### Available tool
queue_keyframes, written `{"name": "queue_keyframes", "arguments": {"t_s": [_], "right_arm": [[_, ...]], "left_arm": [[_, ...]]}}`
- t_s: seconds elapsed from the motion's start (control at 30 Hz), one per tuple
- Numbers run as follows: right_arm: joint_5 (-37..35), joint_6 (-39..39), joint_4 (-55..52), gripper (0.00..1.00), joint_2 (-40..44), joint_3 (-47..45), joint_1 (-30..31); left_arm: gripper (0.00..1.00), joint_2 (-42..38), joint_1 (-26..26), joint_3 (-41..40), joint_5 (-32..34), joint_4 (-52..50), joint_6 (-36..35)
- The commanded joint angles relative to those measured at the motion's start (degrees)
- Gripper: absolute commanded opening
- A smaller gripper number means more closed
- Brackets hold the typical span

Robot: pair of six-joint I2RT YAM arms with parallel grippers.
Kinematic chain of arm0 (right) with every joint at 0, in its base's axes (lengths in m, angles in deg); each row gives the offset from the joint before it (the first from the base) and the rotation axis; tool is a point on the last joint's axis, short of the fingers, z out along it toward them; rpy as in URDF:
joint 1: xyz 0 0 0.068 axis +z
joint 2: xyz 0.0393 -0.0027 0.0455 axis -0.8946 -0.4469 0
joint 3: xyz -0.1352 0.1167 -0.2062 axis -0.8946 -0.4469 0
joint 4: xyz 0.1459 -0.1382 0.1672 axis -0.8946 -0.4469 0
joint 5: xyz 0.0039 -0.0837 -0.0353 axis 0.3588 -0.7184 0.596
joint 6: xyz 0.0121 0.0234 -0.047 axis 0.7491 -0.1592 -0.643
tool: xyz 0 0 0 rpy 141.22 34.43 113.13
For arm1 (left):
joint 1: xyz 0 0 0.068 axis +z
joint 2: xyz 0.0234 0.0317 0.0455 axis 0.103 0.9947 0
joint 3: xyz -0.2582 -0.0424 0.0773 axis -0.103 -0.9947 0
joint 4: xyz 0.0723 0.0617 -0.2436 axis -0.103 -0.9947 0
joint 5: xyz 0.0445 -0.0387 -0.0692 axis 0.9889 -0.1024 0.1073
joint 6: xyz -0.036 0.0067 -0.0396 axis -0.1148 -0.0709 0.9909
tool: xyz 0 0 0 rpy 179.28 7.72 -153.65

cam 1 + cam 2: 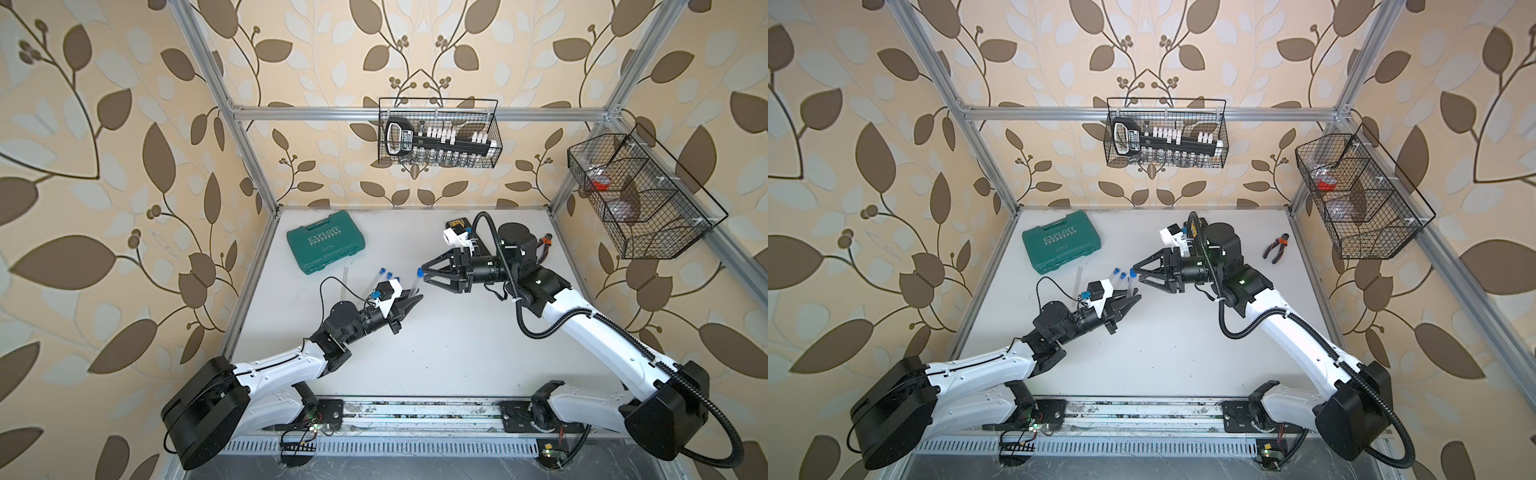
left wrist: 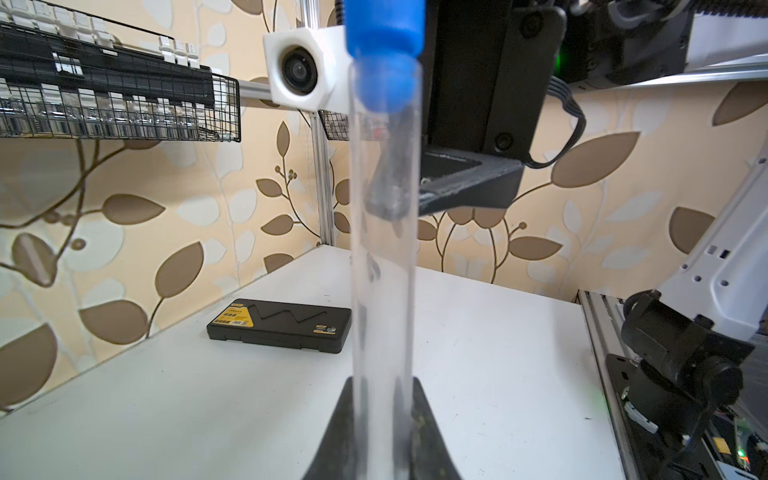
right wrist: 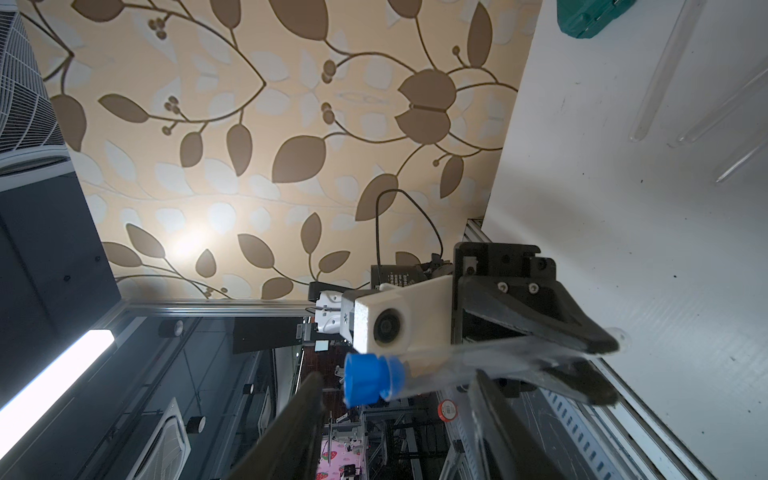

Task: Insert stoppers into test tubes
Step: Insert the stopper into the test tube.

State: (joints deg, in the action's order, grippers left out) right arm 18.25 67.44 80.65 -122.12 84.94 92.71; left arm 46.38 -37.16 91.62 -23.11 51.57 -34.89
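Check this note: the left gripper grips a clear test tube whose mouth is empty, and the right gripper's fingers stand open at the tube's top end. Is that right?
Not quite. The mouth is not empty: a blue stopper sits in the test tube, as the left wrist view shows. The rest holds: the left gripper grips the tube, and the right gripper has its fingers open at the tube's top end.

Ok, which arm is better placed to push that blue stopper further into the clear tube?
Right, probably. The right gripper stands open with its jaws either side of the small blue plastic stopper, while the left gripper is shut on the slim clear test tube.
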Motion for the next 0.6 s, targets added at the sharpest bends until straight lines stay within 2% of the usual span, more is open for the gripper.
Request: {"name": "queue_keyframes", "arguments": {"t_s": [0.0, 0.57], "right_arm": [[0.24, 0.5, 1.77, 0.53, -0.43, 0.46, 0.28], [-1.16, 0.41, -0.3, 0.47, -0.92, -1.95, 0.33]], "left_arm": [[0.0, -0.55, 0.25, 2.49, -2.0, 3.48, -0.16], [0.0, -1.95, 0.24, 2.99, -4.28, 2.79, -0.2]]}}
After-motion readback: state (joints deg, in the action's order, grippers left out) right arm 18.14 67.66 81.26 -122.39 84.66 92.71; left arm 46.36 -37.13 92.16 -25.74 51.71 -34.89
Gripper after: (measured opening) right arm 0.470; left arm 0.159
